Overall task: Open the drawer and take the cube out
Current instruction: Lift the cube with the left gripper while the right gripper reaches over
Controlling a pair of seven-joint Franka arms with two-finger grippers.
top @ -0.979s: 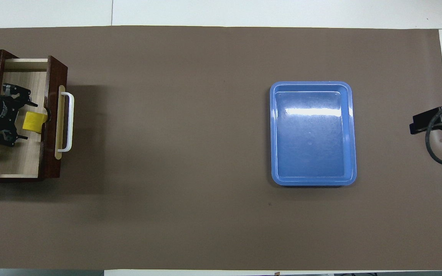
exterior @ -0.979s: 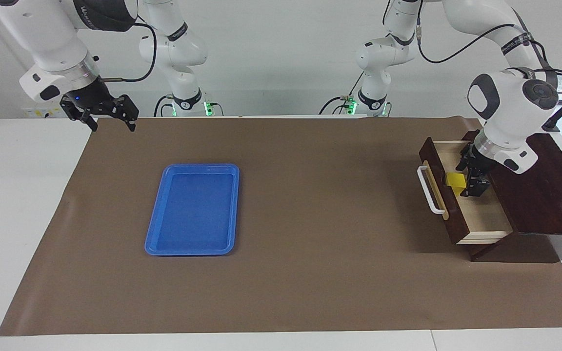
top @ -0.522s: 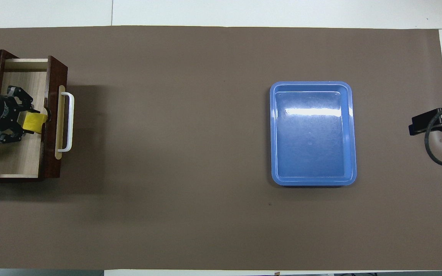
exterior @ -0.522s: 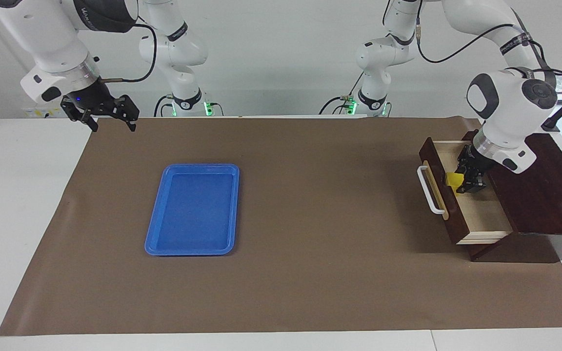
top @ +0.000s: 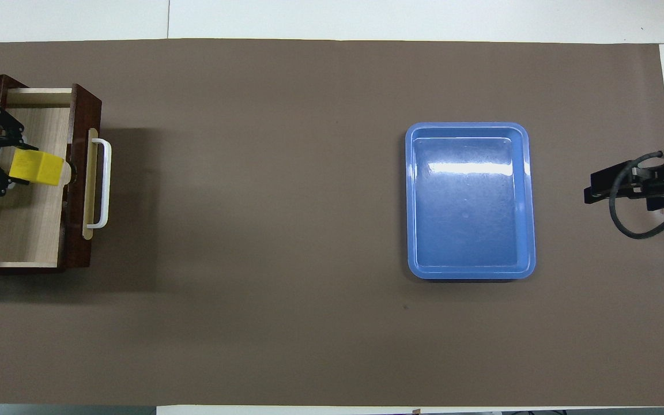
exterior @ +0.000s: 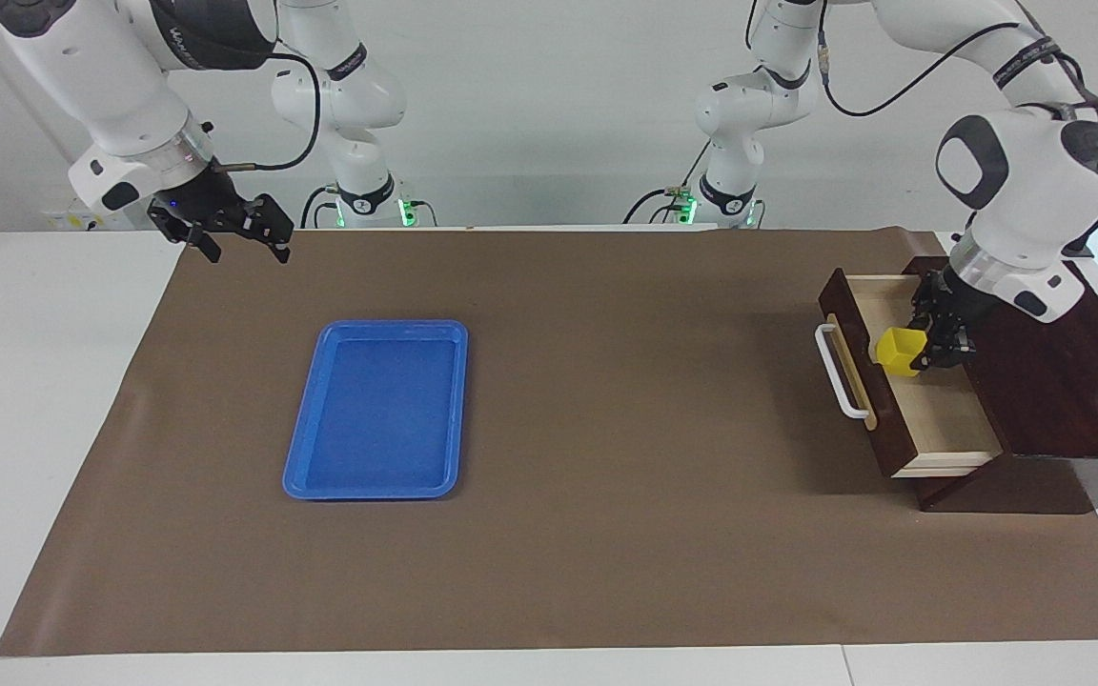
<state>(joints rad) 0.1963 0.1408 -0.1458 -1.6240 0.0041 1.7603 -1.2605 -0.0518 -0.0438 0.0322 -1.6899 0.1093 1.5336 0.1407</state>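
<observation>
Lifting cube [exterior: 898,351] w/ left gripper [exterior: 930,351], now higher.

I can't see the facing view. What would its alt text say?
The left hand holds a yellow cube over an open wooden drawer. The right hand hangs open, waiting, near a blue tray.

The drawer [top: 35,190] shows dark, grained wood outside, pale matt wood inside, and a smooth white handle [top: 100,183]. The blue tray [top: 470,129] looks like glossy plastic with glare. A matt brown sheet [top: 280,230] covers the surface. The cube [top: 35,168] is plain matt yellow.
</observation>
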